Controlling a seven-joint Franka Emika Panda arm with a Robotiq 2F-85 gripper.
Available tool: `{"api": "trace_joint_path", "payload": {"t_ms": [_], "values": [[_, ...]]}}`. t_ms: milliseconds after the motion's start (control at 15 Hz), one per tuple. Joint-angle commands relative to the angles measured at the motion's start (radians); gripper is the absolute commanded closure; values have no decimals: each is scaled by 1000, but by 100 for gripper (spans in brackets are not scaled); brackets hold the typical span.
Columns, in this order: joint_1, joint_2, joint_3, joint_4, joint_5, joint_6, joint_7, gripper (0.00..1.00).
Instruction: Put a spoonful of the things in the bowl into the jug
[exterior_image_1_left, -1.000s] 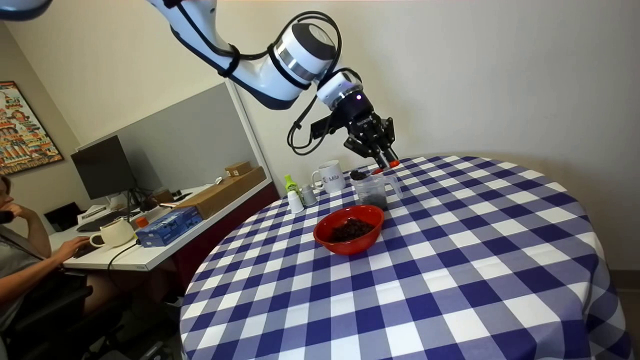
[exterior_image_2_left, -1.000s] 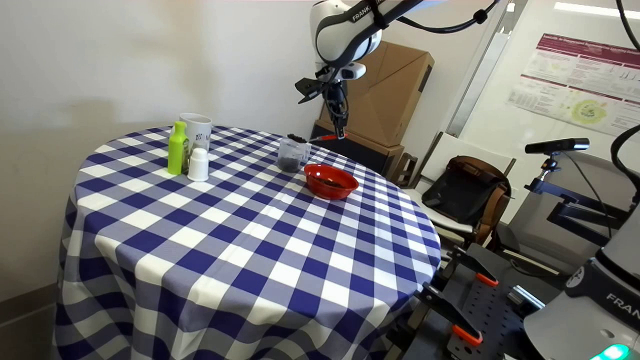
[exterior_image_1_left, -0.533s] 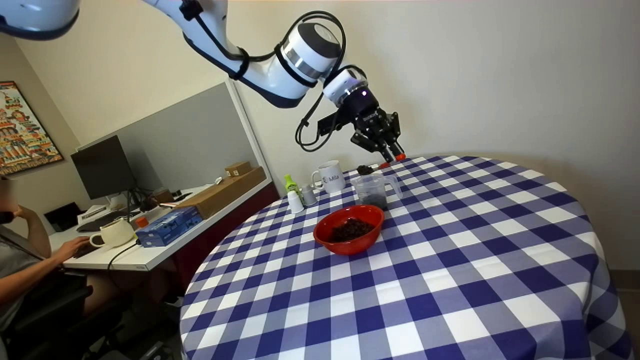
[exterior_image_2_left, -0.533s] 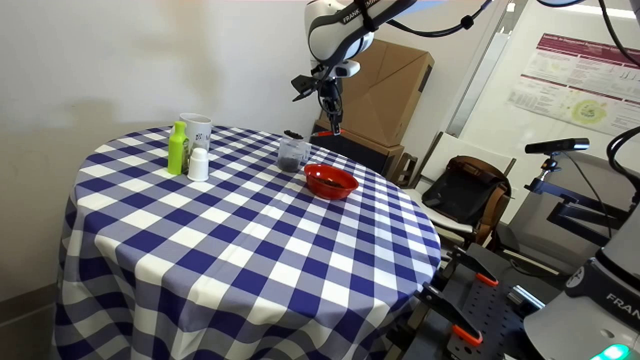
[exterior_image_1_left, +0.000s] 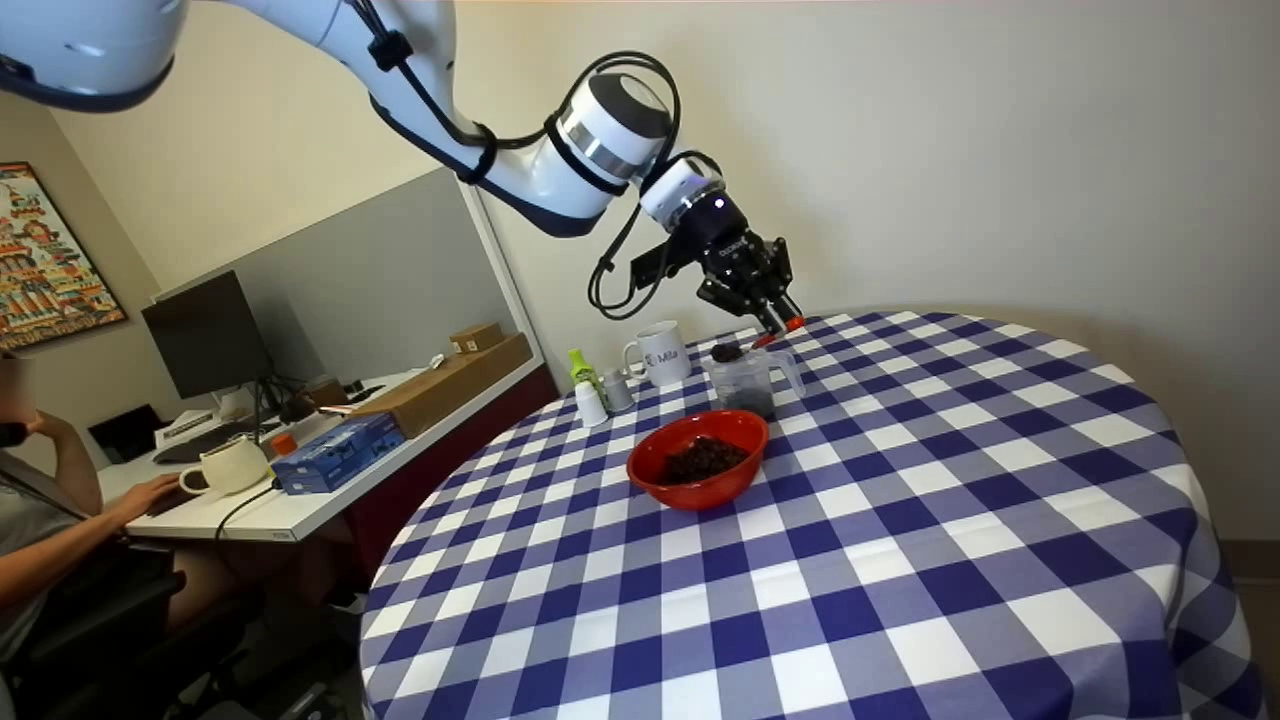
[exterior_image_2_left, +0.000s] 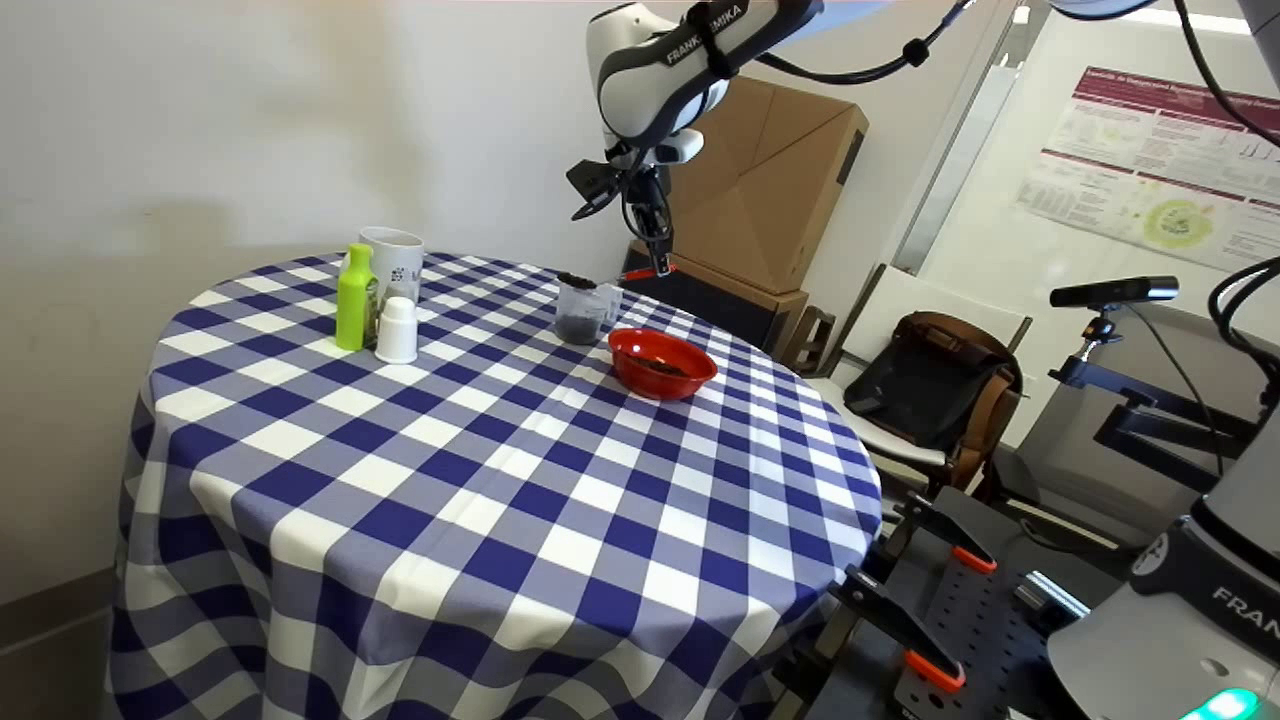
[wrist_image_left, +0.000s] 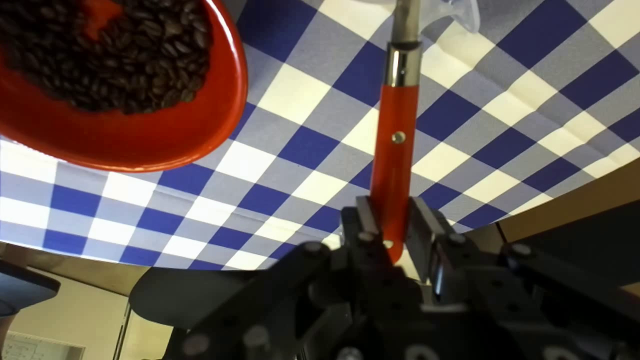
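Wrist view: saw creased, brown-black beans (wrist_image_left: 145, 65) heaped in glossy red bowl (wrist_image_left: 150, 137); saw gripper (wrist_image_left: 391, 215) clamped narrowly on riveted red handle of spoon (wrist_image_left: 396, 117). In an exterior view: found spoon's dark load (exterior_image_1_left: 726, 353) at mouth of clear jug (exterior_image_1_left: 746, 378). In an exterior view: noted dark contents (exterior_image_2_left: 578, 330) low in jug.

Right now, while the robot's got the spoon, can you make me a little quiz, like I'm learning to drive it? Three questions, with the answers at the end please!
1. Pick one: what colour is the spoon handle that the gripper is holding?
A) green
B) red
C) white

2. True or false: a bit of the red bowl shows bare in among the dark beans.

3. Fill in the missing word: the clear ____ near the red bowl has dark stuff in its bottom.

Key: 1. B; 2. True; 3. jug
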Motion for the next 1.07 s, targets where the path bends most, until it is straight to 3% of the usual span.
{"api": "trace_joint_path", "payload": {"t_ms": [0,1000], "values": [[30,3,-28,7,-18,17,20,95],[36,-5,-54,-2,-14,52,30,95]]}}
